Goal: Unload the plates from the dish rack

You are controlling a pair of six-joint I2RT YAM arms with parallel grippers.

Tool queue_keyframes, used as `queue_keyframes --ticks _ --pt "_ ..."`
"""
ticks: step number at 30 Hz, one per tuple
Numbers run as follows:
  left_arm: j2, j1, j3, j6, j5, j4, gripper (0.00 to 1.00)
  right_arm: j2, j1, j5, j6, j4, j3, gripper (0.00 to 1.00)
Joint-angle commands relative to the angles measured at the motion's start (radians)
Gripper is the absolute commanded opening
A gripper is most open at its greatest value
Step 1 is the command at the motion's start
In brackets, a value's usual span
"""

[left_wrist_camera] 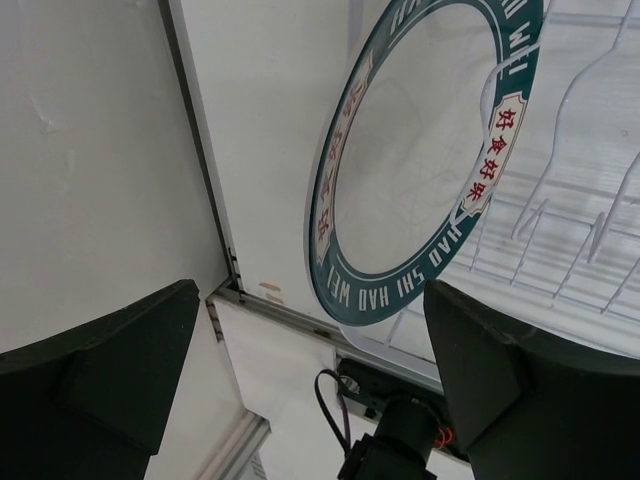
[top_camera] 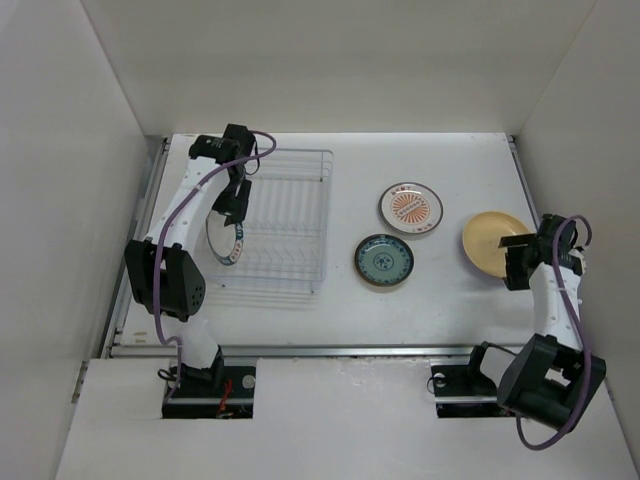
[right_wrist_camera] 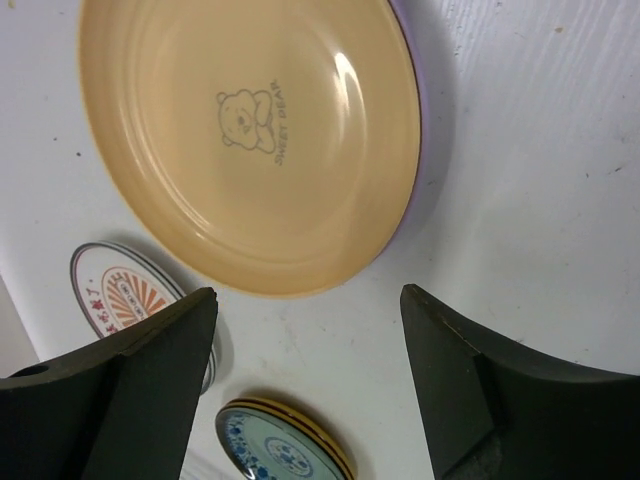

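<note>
One green-rimmed plate [left_wrist_camera: 420, 150] (upright) stands just beyond the left pincer [left_wrist_camera: 310, 292].

1. You are looking at the dish rack [top_camera: 300, 180] sitting on the left half of the table [top_camera: 450, 160].
2. The racked plate [top_camera: 225, 243] is standing on edge at the rack's left side.
3. The far plate [top_camera: 410, 208] is lying right of the rack, and the near plate [top_camera: 384, 260] is lying just in front of it, slightly left.
4. The right-hand plate [top_camera: 490, 240] is lying furthest right, resting on a bottom plate [right_wrist_camera: 420, 150].
</note>
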Motion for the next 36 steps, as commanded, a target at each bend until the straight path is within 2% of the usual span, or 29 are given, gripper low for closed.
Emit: queue_keyframes --ticks 1,8,13,14,18,19,22,29,36 --pt "-0.005 0.007 -0.011 0.005 0.006 -0.010 0.93 -0.042 -0.009 -0.032 -0.023 0.039 0.035 0.80" --pt "-0.005 0.007 -0.056 0.005 0.027 0.008 0.76 -0.052 -0.009 -0.162 -0.062 0.097 0.044 0.80" --pt "0.021 0.007 -0.086 0.005 0.076 0.022 0.59 -0.125 0.001 -0.138 -0.098 0.097 0.073 0.80" --pt "0.021 0.016 -0.086 0.005 0.076 0.022 0.50 -0.125 0.001 -0.127 -0.117 0.084 0.073 0.80" --pt "0.044 0.026 -0.077 -0.006 0.107 0.010 0.26 -0.134 0.023 -0.096 -0.163 0.054 0.134 0.80" --pt "0.044 0.036 -0.062 -0.006 0.107 0.010 0.14 -0.134 0.024 -0.096 -0.163 0.054 0.135 0.80" --pt "0.032 0.036 -0.015 -0.015 0.116 -0.013 0.00 -0.134 0.036 -0.096 -0.172 0.054 0.162 0.80" --pt "-0.023 0.036 0.179 -0.034 0.202 -0.024 0.00 -0.104 0.076 -0.173 -0.226 0.108 0.207 0.80" --pt "-0.068 0.036 0.343 -0.043 0.219 -0.033 0.00 -0.104 0.157 -0.358 -0.358 0.217 0.262 0.78"
